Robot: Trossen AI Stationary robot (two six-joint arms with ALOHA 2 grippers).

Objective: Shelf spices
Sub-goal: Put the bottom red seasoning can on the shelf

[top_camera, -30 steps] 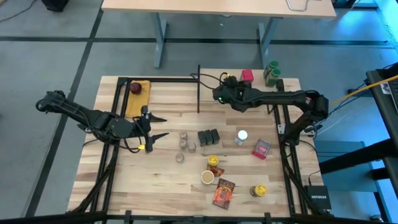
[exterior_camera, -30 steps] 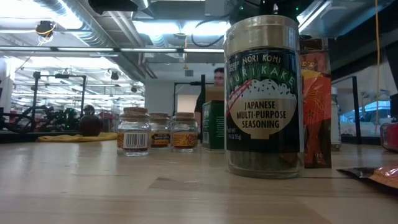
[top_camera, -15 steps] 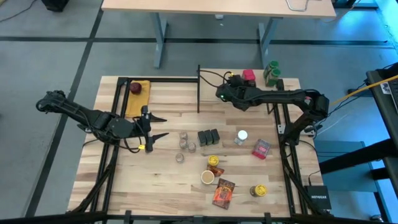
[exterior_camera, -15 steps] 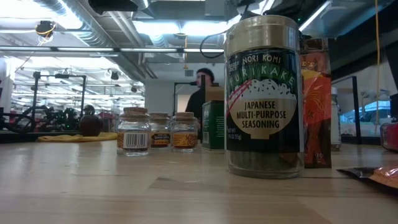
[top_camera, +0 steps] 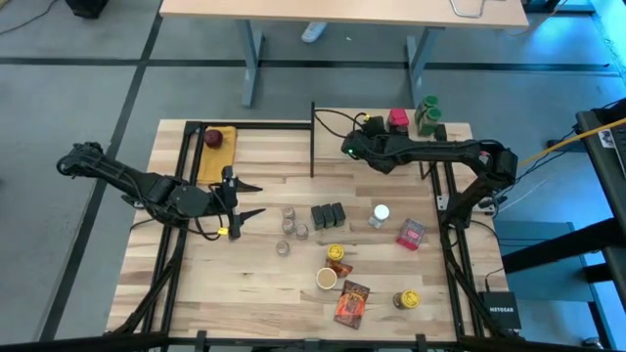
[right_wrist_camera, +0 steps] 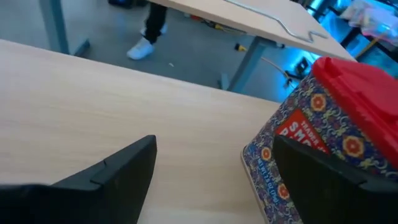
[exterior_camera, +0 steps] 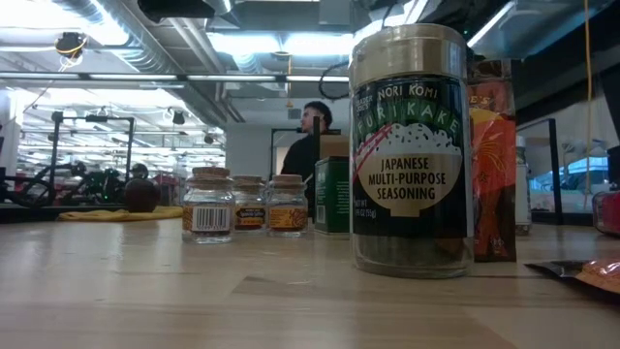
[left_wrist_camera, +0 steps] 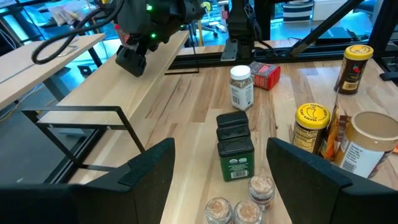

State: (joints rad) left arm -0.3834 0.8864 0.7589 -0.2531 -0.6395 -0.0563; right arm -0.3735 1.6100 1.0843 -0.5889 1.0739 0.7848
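High view: we see the left gripper (top_camera: pixel 242 199) over the left half of the surface (top_camera: pixel 264 284), fingers spread wide and holding nothing. The right gripper (top_camera: pixel 370 126) is at the far edge over the shelf (top_camera: pixel 333 139), with the red-lidded tin (top_camera: pixel 398 119) just beside it and two green-lidded jars (top_camera: pixel 427 114) farther right on the shelf. On the surface we note four small jars (top_camera: pixel 290 231), three dark tins (top_camera: pixel 329 215) in a row, a white-lidded jar (top_camera: pixel 380 213), a red box (top_camera: pixel 412 234), a tan-lidded jar (top_camera: pixel 326 279), an orange packet (top_camera: pixel 351 302) and a yellow-lidded jar (top_camera: pixel 406 299). A dark red round thing (top_camera: pixel 212 138) sits on a yellow pad (top_camera: pixel 223 143) at the far left corner.

Low view: the furikake jar (exterior_camera: pixel 411 150) stands close, the orange packet upright behind it; three small jars stand to its left. A person (exterior_camera: pixel 308 145) is in the room beyond.

Left wrist view: we see both left fingers (left_wrist_camera: pixel 149 171) wide apart and empty, the dark tins and small jars between them, well ahead.

Right wrist view: the right fingers (right_wrist_camera: pixel 118 168) stand open, nothing gripped; the red-lidded tin stands on the shelf near one finger, and we cannot tell whether they touch.
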